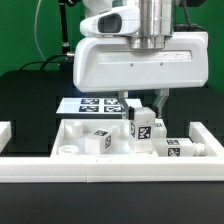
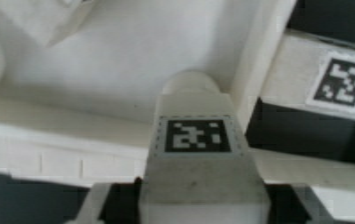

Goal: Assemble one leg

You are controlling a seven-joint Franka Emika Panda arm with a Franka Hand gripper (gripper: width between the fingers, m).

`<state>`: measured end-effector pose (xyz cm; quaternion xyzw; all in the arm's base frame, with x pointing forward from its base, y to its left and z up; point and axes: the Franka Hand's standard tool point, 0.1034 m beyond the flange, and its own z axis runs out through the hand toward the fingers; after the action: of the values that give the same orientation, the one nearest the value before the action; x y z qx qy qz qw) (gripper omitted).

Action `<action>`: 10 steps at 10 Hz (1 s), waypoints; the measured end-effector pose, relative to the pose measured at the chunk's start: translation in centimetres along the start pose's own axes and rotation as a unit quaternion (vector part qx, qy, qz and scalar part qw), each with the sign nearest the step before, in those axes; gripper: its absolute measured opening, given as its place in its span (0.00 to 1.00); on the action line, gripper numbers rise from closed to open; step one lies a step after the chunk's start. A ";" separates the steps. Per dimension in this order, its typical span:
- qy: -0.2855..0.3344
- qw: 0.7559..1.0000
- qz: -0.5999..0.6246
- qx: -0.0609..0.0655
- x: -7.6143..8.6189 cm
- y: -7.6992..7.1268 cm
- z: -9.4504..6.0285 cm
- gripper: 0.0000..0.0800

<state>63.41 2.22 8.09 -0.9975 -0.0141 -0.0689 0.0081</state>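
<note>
My gripper (image 1: 140, 106) is shut on a white leg (image 1: 141, 126) with black-and-white tags and holds it upright over the large flat white panel (image 1: 72, 133). In the wrist view the leg (image 2: 200, 140) runs out from between my fingers (image 2: 113, 203), its tag facing the camera and its narrower end pointing at the panel (image 2: 67, 120). I cannot tell whether the leg's end touches the panel.
Another tagged leg (image 1: 100, 141) sits on the panel at the exterior view's left of the held one, and one more (image 1: 181, 149) lies to its right. The marker board (image 1: 88, 104) lies behind. A white wall (image 1: 110, 170) runs along the front.
</note>
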 end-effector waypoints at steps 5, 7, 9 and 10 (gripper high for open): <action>-0.003 0.956 0.292 0.007 -0.1 0.0 0.1 0.36; -0.006 0.911 0.411 0.009 -0.2 -0.3 0.2 0.36; -0.012 0.871 0.490 0.006 -0.2 -0.4 0.2 0.36; -0.014 0.858 0.514 0.007 -0.2 -0.4 0.2 0.36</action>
<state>63.23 2.61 7.89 -0.8636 0.5001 -0.0411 0.0494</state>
